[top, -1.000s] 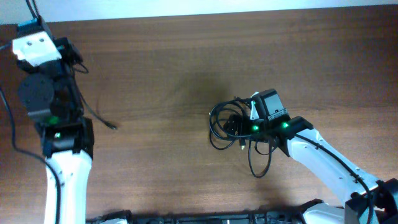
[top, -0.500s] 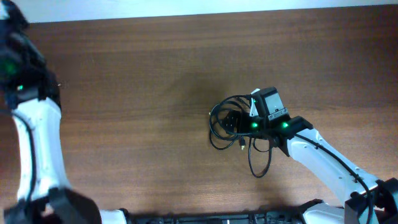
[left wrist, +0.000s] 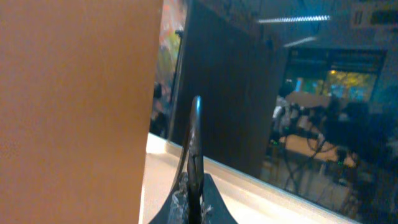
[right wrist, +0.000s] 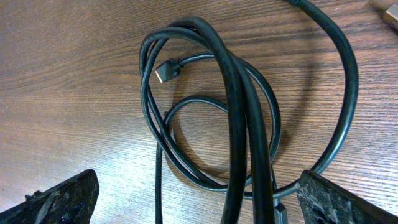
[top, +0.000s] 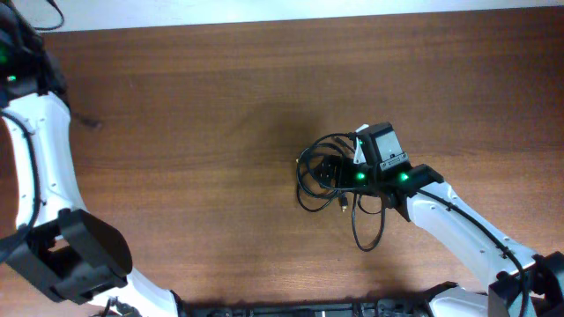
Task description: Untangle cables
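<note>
A clump of thin black cables (top: 322, 172) lies on the wooden table right of centre, and one loop (top: 368, 231) trails toward the front. In the right wrist view the cables (right wrist: 239, 112) form overlapping loops with a small plug end (right wrist: 165, 73). My right gripper (top: 342, 176) is open, its fingers (right wrist: 205, 208) spread wide on either side of the clump. My left gripper (left wrist: 196, 190) is shut on a single black cable (left wrist: 196, 134) and is raised at the far left, pointing away from the table. A blurred cable end (top: 88, 121) hangs near the left arm.
The left arm (top: 40, 167) spans the left edge of the table, from the front corner to the back corner. The table's back edge (top: 282, 19) meets a pale wall. Black base hardware (top: 308, 308) lines the front edge.
My left arm has swung up and out to the far left back corner, lifting its cable off the table. My right arm and the clump have not moved.
</note>
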